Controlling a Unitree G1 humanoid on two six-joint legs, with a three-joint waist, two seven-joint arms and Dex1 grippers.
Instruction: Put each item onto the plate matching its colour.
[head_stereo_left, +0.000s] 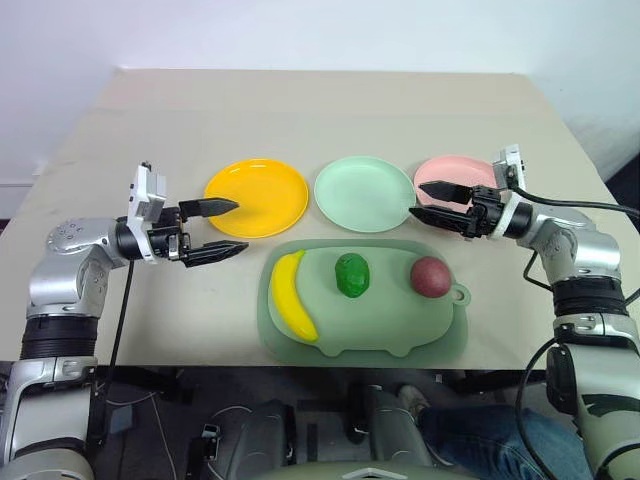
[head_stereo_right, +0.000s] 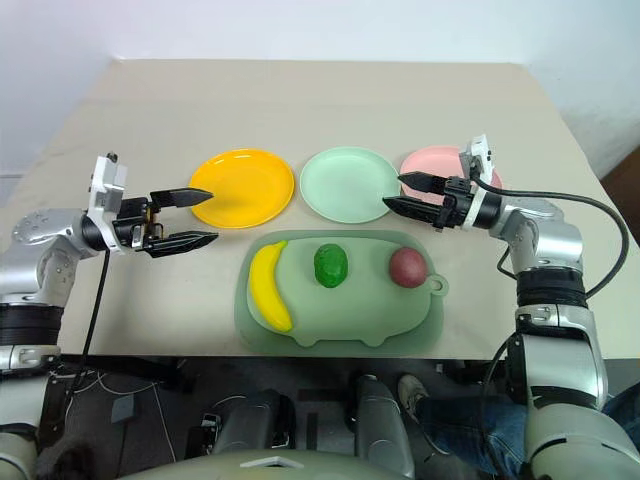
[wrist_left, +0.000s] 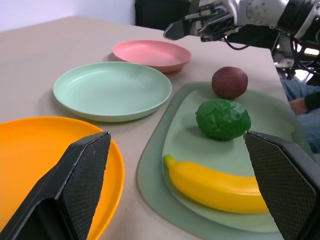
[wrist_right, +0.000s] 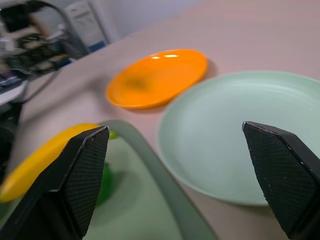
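Note:
A yellow banana (head_stereo_left: 291, 297), a bumpy green fruit (head_stereo_left: 352, 275) and a maroon fruit (head_stereo_left: 430, 277) lie side by side on a sage-green pig-shaped tray (head_stereo_left: 400, 335). Behind the tray stand three round plates in a row: orange-yellow (head_stereo_left: 257, 197), mint green (head_stereo_left: 364, 193) and pink (head_stereo_left: 452, 175). My left gripper (head_stereo_left: 233, 229) hovers open and empty at the orange plate's near left edge, pointing right. Over the pink plate's front edge, my right gripper (head_stereo_left: 419, 200) is open and empty too, pointing left.
Everything sits on a beige table (head_stereo_left: 320, 110) with bare room behind the plates. The tray lies close to the table's front edge. A person's blue-trousered leg (head_stereo_left: 470, 440) shows below that edge.

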